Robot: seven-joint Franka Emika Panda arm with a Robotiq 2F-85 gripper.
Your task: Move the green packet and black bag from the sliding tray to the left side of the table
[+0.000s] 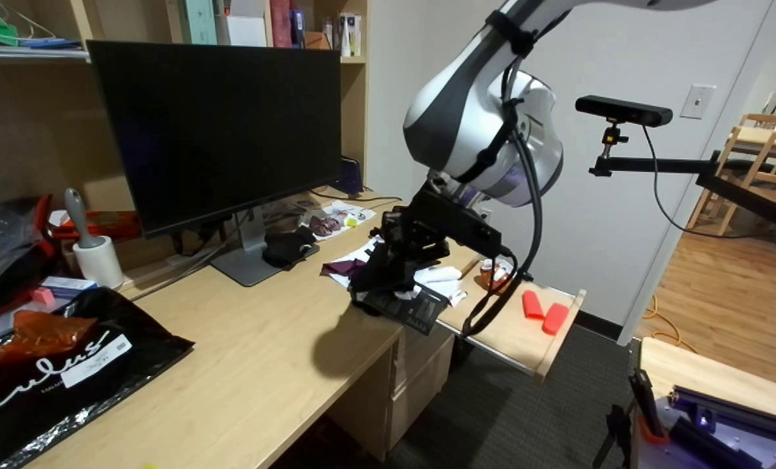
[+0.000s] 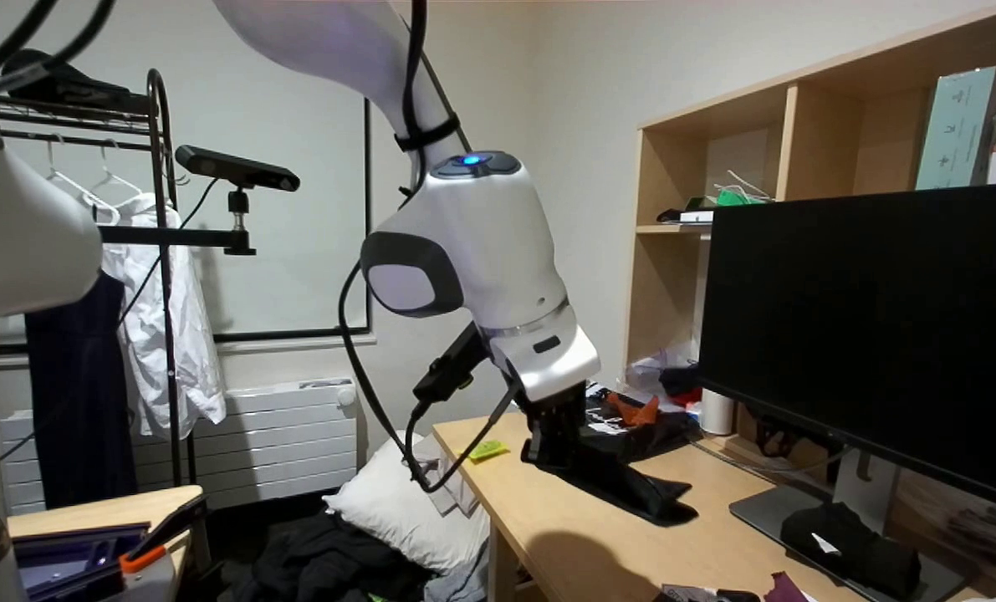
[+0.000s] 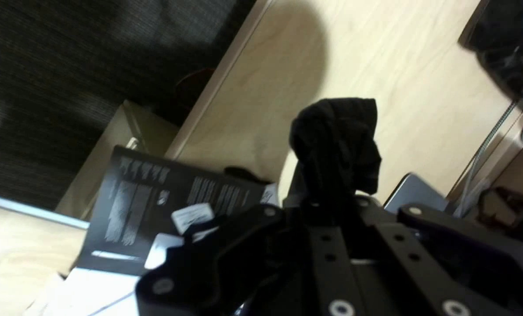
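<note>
Nearest, the hand (image 3: 329,208) pinches the black bag (image 3: 338,142); carry it high, lower gently beside the green packet (image 2: 487,451).

a desk (image 1: 251,365), monitor (image 2: 874,318), clothes rack (image 2: 166,293) and pillow (image 2: 422,522) suggest a home office.
</note>
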